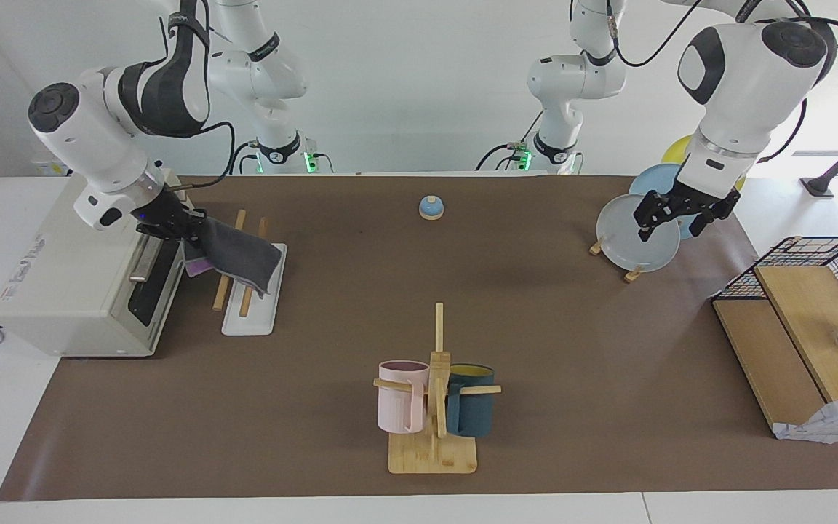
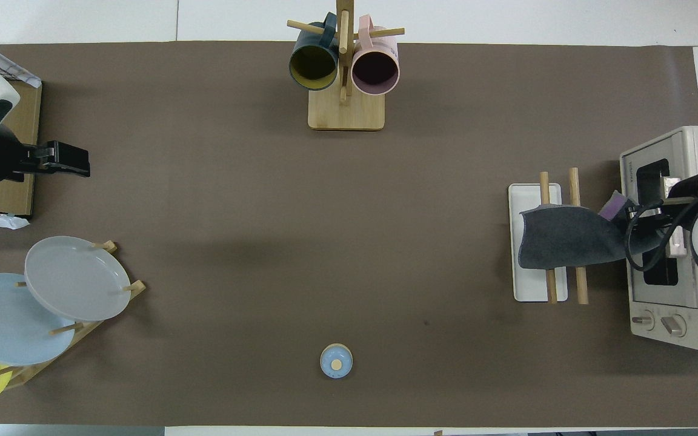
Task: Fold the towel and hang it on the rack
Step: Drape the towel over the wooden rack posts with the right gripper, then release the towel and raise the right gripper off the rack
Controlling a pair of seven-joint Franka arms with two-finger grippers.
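Note:
The towel shows mostly its dark grey face, with a purple corner by the gripper. It slopes down from my right gripper across both wooden rods of the rack. That gripper is shut on the towel's edge, raised between the rack and the oven. The towel's free end hangs over the rack's white base. My left gripper hangs open and holds nothing, near the plate stand at the left arm's end of the table.
A toaster oven stands right beside the rack. A mug tree with two mugs is farthest from the robots. Also on the table are a plate stand, a blue bell and a wire basket with wooden boards.

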